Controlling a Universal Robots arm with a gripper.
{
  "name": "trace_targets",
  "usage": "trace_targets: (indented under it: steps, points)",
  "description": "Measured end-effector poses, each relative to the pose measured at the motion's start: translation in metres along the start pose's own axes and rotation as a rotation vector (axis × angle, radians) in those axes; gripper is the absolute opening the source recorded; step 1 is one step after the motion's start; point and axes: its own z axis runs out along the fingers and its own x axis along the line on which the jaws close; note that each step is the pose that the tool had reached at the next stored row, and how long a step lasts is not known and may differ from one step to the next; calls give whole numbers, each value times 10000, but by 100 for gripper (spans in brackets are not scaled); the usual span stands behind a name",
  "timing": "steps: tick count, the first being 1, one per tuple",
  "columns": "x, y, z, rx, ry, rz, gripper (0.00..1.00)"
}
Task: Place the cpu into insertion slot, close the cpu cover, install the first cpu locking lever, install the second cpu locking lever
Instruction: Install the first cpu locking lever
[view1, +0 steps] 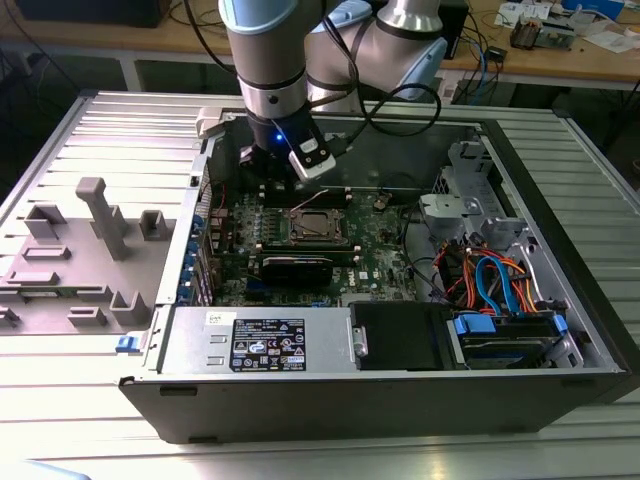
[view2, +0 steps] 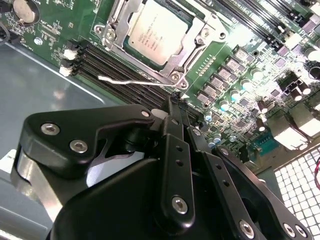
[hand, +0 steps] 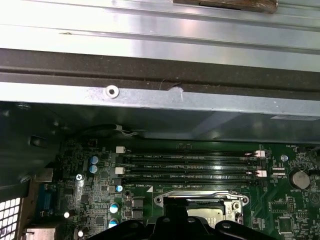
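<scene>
Ribbed table (view1: 60, 420) bearing open case (view1: 400, 400); inside, cpu (view2: 155, 32) seated in insertion slot (view2: 111, 31) beneath cpu cover (view2: 197, 42); gripper (view2: 175, 102) pressed together.

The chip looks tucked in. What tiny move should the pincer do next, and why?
Probably nudge the pincer down onto the thin silver lever. The chip already lies under the closed metal frame, but that lever juts out loose, right by the pincer's tip.

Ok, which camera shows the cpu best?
The second wrist view: the cpu sits large, its silvery top unobstructed. The first wrist view catches a sliver behind the gripper; the exterior view shows it small.
</scene>
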Motion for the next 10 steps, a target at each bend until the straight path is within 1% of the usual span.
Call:
trace_targets:
  steps: [4,7,8,10]
  points:
    - [-6,-1,7,-1,1,-2,11]
    - [-93,-6,26,-1,20,4,11]
    - [-138,-9,35,-1,31,5,11]
    - [-187,-11,46,-1,38,6,11]
